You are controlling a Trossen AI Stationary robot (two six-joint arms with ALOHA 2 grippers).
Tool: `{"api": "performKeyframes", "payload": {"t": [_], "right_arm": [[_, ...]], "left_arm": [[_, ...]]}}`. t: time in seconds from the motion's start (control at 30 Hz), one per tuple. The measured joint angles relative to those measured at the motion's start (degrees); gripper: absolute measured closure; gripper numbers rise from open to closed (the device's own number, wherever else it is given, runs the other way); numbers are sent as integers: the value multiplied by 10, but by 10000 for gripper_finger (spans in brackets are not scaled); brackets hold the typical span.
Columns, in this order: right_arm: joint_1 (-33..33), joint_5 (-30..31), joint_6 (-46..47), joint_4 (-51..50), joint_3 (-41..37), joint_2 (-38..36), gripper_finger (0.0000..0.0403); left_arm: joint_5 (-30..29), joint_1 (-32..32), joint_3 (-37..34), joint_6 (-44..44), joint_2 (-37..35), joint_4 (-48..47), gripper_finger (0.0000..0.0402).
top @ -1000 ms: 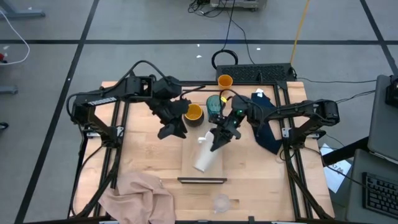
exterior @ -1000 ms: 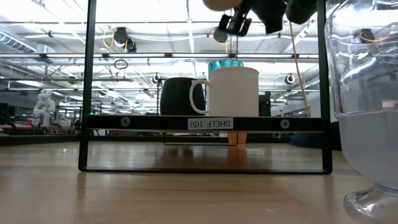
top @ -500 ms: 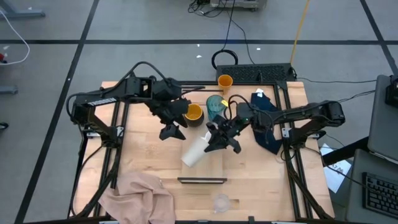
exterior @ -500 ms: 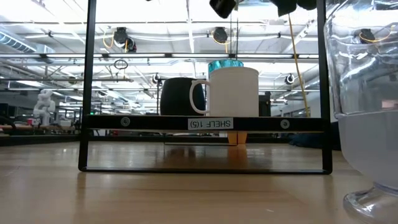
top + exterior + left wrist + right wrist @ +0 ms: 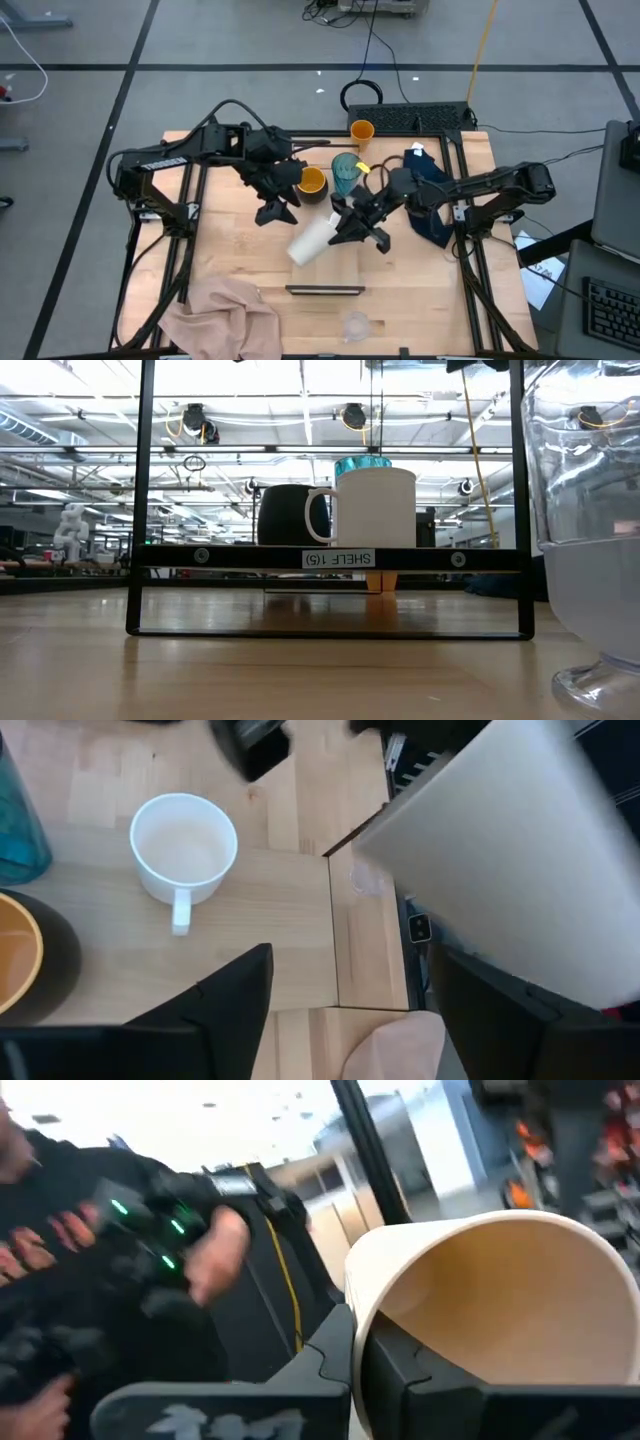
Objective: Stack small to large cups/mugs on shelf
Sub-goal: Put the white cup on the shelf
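Note:
My right gripper (image 5: 345,226) is shut on the beige cup (image 5: 311,243), which hangs in the air above the shelf (image 5: 345,265), a pale board with a dark rail at its near end (image 5: 330,558). On the shelf stand the white mug (image 5: 183,841), the dark mug with orange inside (image 5: 313,182) and the teal tumbler (image 5: 346,172). The small orange cup (image 5: 362,130) stands on the table by the far edge. The tiny clear glass (image 5: 355,325) stands by the near edge. My left gripper (image 5: 276,211) is open, left of the shelf, holding nothing. My right gripper holds the beige cup by its rim (image 5: 358,1315), the wall pinched with one finger (image 5: 405,1365) inside and one finger (image 5: 325,1360) outside. The cup is lifted clear above the shelf. It lies tipped on its side, its base (image 5: 296,254) pointing toward the table's near left.
A pinkish cloth (image 5: 225,312) lies at the near left corner and a dark blue cloth (image 5: 425,195) at the right side. A black box (image 5: 415,118) sits at the far edge. A person's hands (image 5: 205,1245) show beyond the table in the right wrist view.
My right gripper has risen, leaving the top of the low view, and has turned. The beige cup, which pointed toward the near edge, has swung round and now points toward the near left.

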Motion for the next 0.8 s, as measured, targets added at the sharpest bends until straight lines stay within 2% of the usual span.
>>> {"api": "performKeyframes", "payload": {"t": [0.13, 0.3, 0.37, 0.5, 0.67, 0.8], "right_arm": [[16, -4, 43, 25, 0, 0, 403], [37, -17, 151, 57, 0, 4, 403], [46, -15, 171, 86, 0, 5, 403], [50, -14, 198, 143, 0, 4, 403], [49, -11, 218, 168, 0, 4, 403], [50, -12, 242, 168, 0, 5, 403]], "left_arm": [[0, 0, 0, 0, 0, 0, 154], [2, 0, 0, 0, 0, 2, 171], [20, 0, 0, 3, 0, 7, 177], [108, 0, 0, 7, 0, 65, 188], [266, 7, 1, 31, 2, 148, 208], [329, 37, -1, 38, 19, 150, 233]]}}
